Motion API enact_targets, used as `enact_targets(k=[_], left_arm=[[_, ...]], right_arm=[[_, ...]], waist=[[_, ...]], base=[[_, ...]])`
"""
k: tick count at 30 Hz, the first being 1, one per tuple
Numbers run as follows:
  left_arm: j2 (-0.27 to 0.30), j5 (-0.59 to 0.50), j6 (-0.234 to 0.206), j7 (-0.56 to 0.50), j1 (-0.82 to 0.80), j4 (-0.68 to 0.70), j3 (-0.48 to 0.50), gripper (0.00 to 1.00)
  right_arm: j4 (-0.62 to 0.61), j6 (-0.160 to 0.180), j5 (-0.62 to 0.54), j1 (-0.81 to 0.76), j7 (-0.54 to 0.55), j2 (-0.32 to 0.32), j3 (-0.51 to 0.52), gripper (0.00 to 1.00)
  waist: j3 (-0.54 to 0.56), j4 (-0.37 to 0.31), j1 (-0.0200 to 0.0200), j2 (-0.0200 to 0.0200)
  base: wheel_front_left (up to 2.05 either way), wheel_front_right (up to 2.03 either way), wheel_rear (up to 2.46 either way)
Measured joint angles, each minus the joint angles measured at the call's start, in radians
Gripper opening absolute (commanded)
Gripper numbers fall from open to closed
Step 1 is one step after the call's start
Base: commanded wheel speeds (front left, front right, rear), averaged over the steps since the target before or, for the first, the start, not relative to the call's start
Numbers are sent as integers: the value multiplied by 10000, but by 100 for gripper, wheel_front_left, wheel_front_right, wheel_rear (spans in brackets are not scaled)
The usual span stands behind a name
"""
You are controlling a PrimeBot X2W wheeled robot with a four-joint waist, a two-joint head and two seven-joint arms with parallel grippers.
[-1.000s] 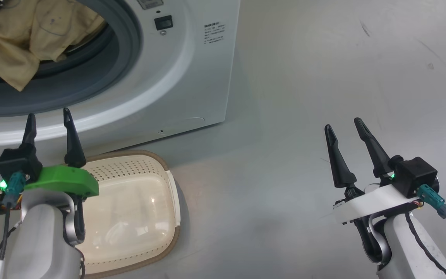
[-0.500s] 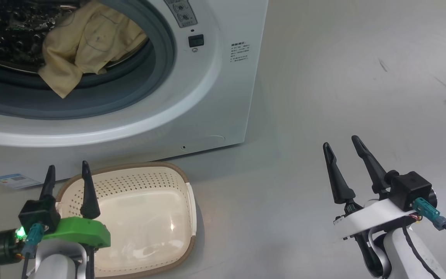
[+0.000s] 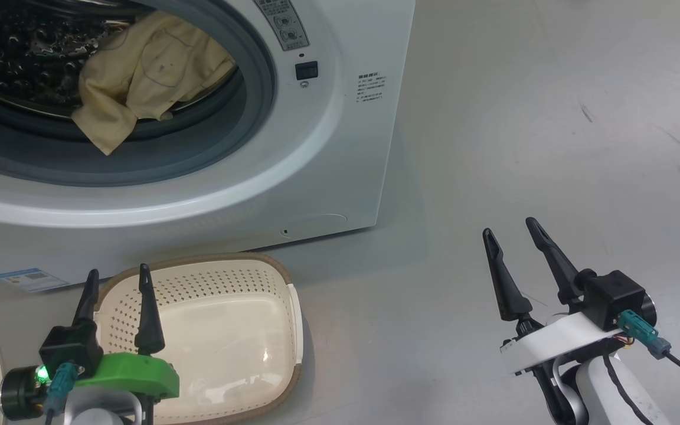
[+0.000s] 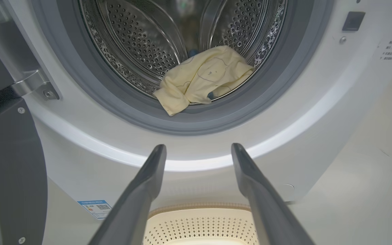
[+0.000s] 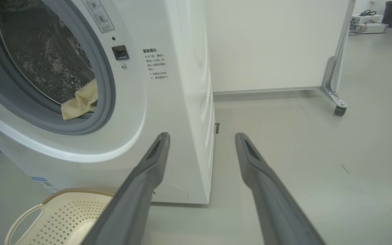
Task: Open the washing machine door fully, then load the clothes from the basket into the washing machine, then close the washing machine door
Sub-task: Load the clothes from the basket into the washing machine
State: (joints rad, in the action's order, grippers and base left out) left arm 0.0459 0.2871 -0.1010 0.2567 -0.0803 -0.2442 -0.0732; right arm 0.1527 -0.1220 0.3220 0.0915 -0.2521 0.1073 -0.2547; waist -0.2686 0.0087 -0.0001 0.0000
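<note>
Both wide, empty: left tool (image 3: 118,270), right tool (image 3: 508,226); basket (image 3: 198,330) just below left tool, bare inside; clothes (image 3: 139,82) ahead of it in washing machine (image 3: 340,153), one pale cuff over the grey seal (image 3: 210,150). Judgement: tuck cuff in, then swing door (image 4: 9,163), at its left, shut

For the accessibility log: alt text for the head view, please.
The washer stands open, a cream garment hanging over its grey seal. The empty basket sits on the floor before it. Both grippers are open and empty: left gripper by the basket's left end, right gripper above the floor further right.
</note>
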Motion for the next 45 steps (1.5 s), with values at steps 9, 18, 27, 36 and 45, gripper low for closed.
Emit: enact_targets(k=[9, 18, 27, 36, 45], left_arm=[[0, 15, -27, -109, 34, 313, -224, 100], [-2, 372, 88, -1034, -263, 326, -573, 100], [324, 514, 527, -2721, -2486, 130, -692, 100], [872, 614, 552, -4195, -4749, -297, -378, 100], [2029, 924, 407, -6207, -6837, -1060, 673, 100]], right_arm=[[-29, 0, -2, 0, 0, -48, -15, 100], [-307, 0, -4, 19, 0, -38, -100, 100], [-518, 0, -75, 390, 0, 63, -529, 100], [-671, 0, -54, 768, 0, 8, -874, 100], [-989, 0, 167, 1371, 0, -121, -1035, 100]], waist=[[-47, -38, 0, 0], [-372, -61, 0, 0], [-989, -232, 1, 0], [-1587, -590, 0, 0], [-2472, -1241, 0, 0]], base=[[0, 0, 0], [0, 0, 0], [0, 0, 0], [0, 0, 0], [0, 0, 0]])
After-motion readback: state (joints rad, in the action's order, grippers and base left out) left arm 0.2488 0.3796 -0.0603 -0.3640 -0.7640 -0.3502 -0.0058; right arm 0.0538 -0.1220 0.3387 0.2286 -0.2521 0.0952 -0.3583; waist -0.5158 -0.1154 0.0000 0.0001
